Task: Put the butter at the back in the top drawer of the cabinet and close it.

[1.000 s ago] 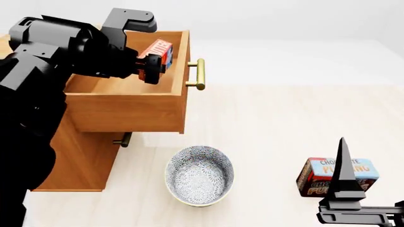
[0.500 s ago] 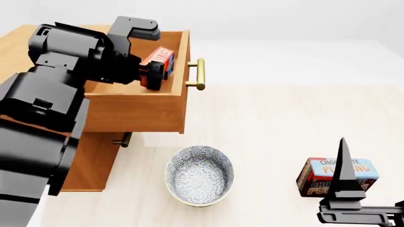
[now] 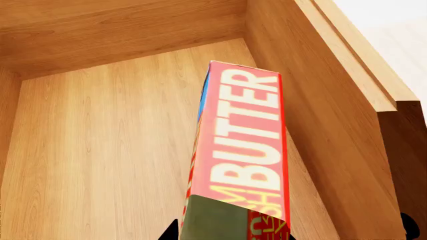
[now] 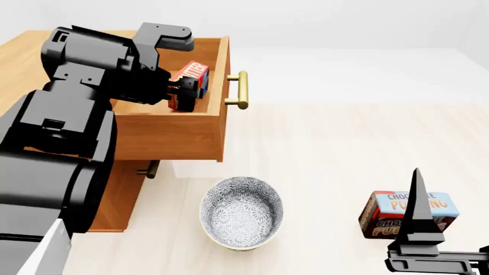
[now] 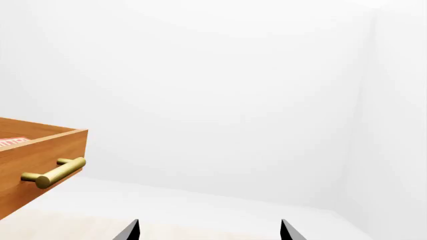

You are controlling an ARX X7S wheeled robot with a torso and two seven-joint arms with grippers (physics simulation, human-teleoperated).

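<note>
butter | clamped in my left end effector, held inside open top drawer, above floor | left: release, close drawer | right end effector spread, idle

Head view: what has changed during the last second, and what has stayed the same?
The left end effector, shut on the butter, has sunk lower into the open top drawer, and the arm has swung further over the cabinet. The butter is still held, not released. The bowl, pudding box and right end effector have not moved.
</note>
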